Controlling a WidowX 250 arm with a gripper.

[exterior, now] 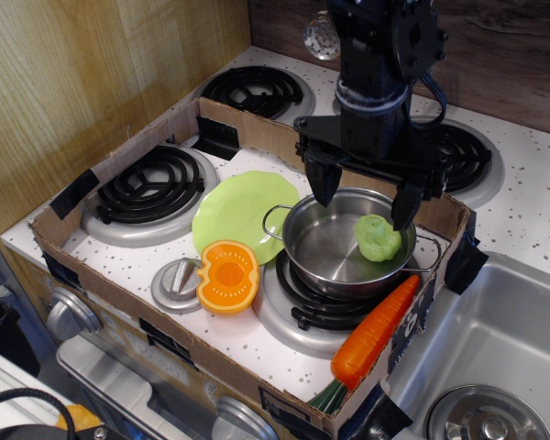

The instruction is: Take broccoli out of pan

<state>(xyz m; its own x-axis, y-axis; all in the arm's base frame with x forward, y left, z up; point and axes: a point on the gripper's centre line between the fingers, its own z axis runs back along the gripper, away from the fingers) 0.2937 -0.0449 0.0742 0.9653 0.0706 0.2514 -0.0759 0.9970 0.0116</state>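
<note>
Since the broccoli [378, 237] sits way over at the 3 o'clock side of the pan [344, 243], pretty much against the wall, this grab looks kinda risky to me. The end effector [365, 200] hangs over the back rim of the pan with its two fingers spread wide and nothing between them; one fingertip is near 11 o'clock of the pan, the other sits just above the broccoli at roughly 2 o'clock. So it's centred more over the pan's middle than over the toy, I'd say. If it drops straight down like that, that second finger could land on top of the broccoli or clip the steel rim instead of going beside it, and that would shove the pan around on the burner [321, 298]. The toy is bumpy and rounded too, so a squeeze that's off-centre could just pop it sideways along the slick bottom. Also the cardboard wall [293, 151] is right behind the fingers at 12 o'clock, so there's not much room to shift back. Carrot [374, 335] lies at 5 o'clock touching or nearly touching the pan, hard to tell, so a nudged pan could roll it off the worktop [257, 344] edge.
</note>
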